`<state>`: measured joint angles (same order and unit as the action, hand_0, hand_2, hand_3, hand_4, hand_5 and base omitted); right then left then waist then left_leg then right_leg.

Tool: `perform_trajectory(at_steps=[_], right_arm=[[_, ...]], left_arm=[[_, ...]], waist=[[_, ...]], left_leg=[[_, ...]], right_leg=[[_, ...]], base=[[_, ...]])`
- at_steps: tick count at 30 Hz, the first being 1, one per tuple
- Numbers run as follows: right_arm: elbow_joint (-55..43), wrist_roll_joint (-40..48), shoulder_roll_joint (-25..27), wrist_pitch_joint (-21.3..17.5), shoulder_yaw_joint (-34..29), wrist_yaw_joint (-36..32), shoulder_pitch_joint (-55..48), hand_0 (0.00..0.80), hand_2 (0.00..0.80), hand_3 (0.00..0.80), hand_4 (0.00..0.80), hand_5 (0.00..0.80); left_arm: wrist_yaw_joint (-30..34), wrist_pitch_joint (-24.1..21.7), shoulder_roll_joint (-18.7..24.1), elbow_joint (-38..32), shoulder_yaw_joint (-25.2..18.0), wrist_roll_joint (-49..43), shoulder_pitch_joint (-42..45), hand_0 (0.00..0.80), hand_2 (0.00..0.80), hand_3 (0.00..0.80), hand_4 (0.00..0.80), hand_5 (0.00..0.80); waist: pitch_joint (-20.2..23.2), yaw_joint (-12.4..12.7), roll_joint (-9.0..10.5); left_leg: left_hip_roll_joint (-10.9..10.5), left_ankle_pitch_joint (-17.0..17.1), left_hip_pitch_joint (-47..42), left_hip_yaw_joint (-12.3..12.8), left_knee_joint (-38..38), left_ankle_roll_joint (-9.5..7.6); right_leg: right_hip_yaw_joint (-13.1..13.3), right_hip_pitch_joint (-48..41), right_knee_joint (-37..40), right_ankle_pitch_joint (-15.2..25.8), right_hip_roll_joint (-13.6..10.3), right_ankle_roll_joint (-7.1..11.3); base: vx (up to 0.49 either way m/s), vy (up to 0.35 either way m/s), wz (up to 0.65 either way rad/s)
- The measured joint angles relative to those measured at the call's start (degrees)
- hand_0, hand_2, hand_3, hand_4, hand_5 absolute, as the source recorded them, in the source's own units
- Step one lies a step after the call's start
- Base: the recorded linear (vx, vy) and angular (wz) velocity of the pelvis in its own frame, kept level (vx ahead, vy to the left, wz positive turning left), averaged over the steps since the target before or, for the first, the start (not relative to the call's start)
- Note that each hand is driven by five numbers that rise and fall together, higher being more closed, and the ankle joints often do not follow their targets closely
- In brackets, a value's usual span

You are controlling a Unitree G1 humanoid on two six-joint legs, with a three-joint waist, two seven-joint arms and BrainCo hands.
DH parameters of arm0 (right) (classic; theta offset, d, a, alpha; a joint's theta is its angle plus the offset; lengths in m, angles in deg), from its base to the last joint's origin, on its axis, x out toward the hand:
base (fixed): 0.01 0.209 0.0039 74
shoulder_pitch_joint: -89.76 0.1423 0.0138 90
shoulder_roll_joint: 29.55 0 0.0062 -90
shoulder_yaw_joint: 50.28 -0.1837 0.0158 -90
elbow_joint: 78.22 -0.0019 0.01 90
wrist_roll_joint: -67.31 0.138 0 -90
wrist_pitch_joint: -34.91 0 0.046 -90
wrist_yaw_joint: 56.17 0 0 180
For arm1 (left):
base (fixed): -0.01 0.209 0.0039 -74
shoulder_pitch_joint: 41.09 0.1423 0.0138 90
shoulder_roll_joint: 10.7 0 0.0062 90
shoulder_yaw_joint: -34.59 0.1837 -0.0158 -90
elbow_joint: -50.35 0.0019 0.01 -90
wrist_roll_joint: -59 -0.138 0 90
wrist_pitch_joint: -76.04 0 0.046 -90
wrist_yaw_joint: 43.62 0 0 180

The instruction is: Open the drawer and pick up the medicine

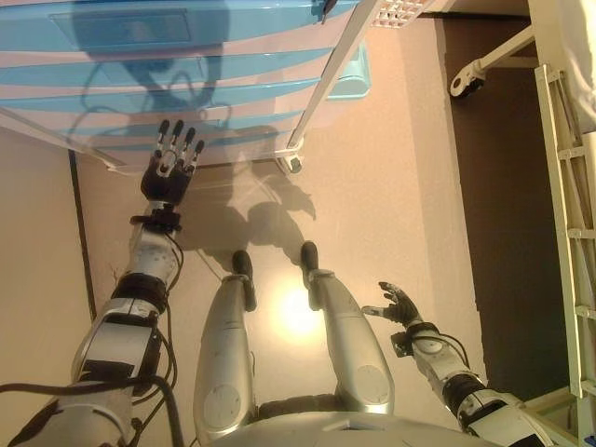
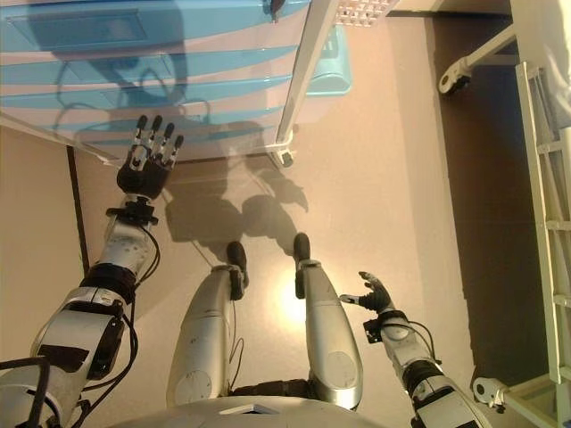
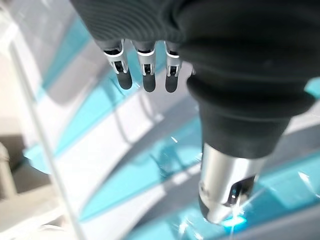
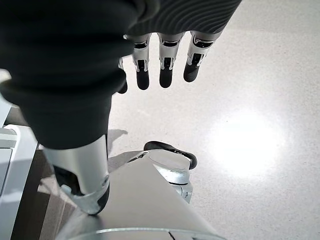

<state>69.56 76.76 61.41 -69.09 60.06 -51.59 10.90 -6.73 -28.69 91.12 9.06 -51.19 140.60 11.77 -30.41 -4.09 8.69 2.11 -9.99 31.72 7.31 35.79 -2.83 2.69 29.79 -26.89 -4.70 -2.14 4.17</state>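
Drawers on the blue-and-clear plastic drawer unit [image 1: 168,74], which fills the upper left of the frame, all look closed to us, so we judge the task barely begun: nothing is pulled out yet, and the medicine shows in no view, presumably still inside one of those drawers. Our left hand [image 1: 171,168] reaches up toward the unit's lower fronts with its fingers straight and spread, holding nothing; the left wrist view shows the fingertips [image 3: 144,80] close before the turquoise bands, but we cannot tell whether they touch. Our right hand [image 1: 396,303] hangs low at the lower right, relaxed and empty, well apart from the unit. Still ahead are finding a handle, pulling a drawer out, and picking up the medicine. Around the unit, a white frame bar [image 1: 326,79] slants down across its right edge to a caster [image 1: 294,164] on the floor [image 1: 391,168], and a white rack [image 1: 563,186] stands along the right edge; the bar may crowd a drawer's travel.
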Motion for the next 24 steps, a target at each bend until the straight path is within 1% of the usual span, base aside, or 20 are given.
perform_trajectory(at_steps=[5, 10, 19, 20, 21, 22, 23, 24], right_arm=[[-0.41, 0.00, -0.01, -0.02, 0.68, 0.00, -0.08, 0.000, 0.000, 0.000, 0.000, 0.000], [-0.97, 0.00, -0.01, -0.07, 0.82, 0.09, -0.64, 0.000, 0.000, 0.000, 0.000, 0.000], [-1.26, -0.01, 0.06, -1.19, 0.79, 0.08, -2.48, 0.000, 0.000, 0.000, 0.000, 0.000], [-1.25, -0.01, 0.06, -1.21, 0.78, 0.08, -2.61, 0.000, 0.000, 0.000, 0.000, 0.000], [-1.24, -0.01, 0.04, -1.20, 0.79, 0.08, -2.66, 0.000, 0.000, 0.000, 0.000, 0.000], [-1.25, -0.02, 0.04, -1.21, 0.79, 0.08, -2.73, 0.000, 0.000, 0.000, 0.000, 0.000], [-1.27, -0.04, 0.02, -1.20, 0.83, 0.08, -2.83, 0.000, 0.000, 0.000, 0.000, 0.000], [-1.35, -0.05, 0.01, -1.18, 0.83, 0.08, -3.02, 0.000, 0.000, 0.000, 0.000, 0.000]], left_arm=[[-0.16, 0.04, 0.12, -0.16, -0.01, 1.17, -0.17, 0.000, 0.000, 0.000, 0.000, 0.000], [-1.72, 0.04, 0.46, -0.67, -0.01, 1.03, -0.35, 0.000, 0.000, 0.000, 0.000, 0.000], [-2.83, 1.33, 0.97, -0.91, 0.33, 1.79, -0.30, 0.000, 0.000, 0.000, 0.000, 0.000], [-2.85, 1.84, 0.97, -0.91, 0.34, 2.16, -0.29, 0.063, 0.063, 0.063, 0.063, 0.063], [-2.85, 2.15, 0.97, -0.91, 0.34, 2.63, -0.27, 0.282, 0.282, 0.282, 0.282, 0.282], [-2.85, 2.24, 0.86, -0.91, 0.34, 3.07, -0.19, 0.427, 0.427, 0.427, 0.427, 0.427], [-3.03, 2.28, 0.73, -0.91, 0.35, 3.89, 0.06, 0.464, 0.464, 0.464, 0.464, 0.464], [-3.32, 2.29, 0.63, -0.91, 0.34, 4.53, 0.40, 0.521, 0.521, 0.521, 0.521, 0.521]], waist=[[-0.28, -0.09, 0.67], [-0.30, 0.05, 0.70], [-0.30, -0.02, 0.72], [-0.30, -0.01, 0.72], [-0.30, 0.02, 0.72], [-0.30, -0.03, 0.72], [-0.29, -0.05, 0.74], [-0.29, -0.19, 0.74]], left_leg=[[0.20, -0.06, -0.15, -0.28, 0.35, -0.01], [0.89, -0.49, -0.15, -0.44, 1.11, 0.20], [1.06, -0.66, -1.23, -1.00, 1.47, 0.16], [1.05, -0.67, -1.36, -1.05, 1.45, 0.18], [1.03, -0.67, -1.48, -1.17, 1.46, 0.18], [1.03, -0.67, -1.66, -1.22, 1.45, 0.18], [1.03, -0.69, -2.01, -1.19, 1.33, 0.18], [1.02, -0.70, -2.49, -1.16, 1.06, 0.18]], right_leg=[[0.05, -0.25, 0.12, 0.10, 0.17, -0.15], [-0.04, -0.69, 0.33, 0.21, 0.77, -0.32], [-0.45, -2.52, 0.90, 0.42, 0.97, -0.31], [-0.48, -2.70, 0.98, 0.42, 0.96, -0.31], [-0.54, -2.92, 1.00, 0.42, 0.95, -0.31], [-0.56, -3.15, 1.10, 0.42, 0.95, -0.31], [-0.57, -3.49, 1.18, 0.42, 0.95, -0.31], [-0.57, -3.94, 1.43, 0.42, 0.95, -0.31]], base=[[0.027, -0.021, -0.01], [0.020, -0.021, -0.02], [0.008, -0.010, 0.01], [0.025, -0.016, 0.03], [0.035, -0.018, 0.04], [0.047, -0.018, 0.02], [0.057, -0.018, 0.00], [0.055, -0.017, -0.02]])
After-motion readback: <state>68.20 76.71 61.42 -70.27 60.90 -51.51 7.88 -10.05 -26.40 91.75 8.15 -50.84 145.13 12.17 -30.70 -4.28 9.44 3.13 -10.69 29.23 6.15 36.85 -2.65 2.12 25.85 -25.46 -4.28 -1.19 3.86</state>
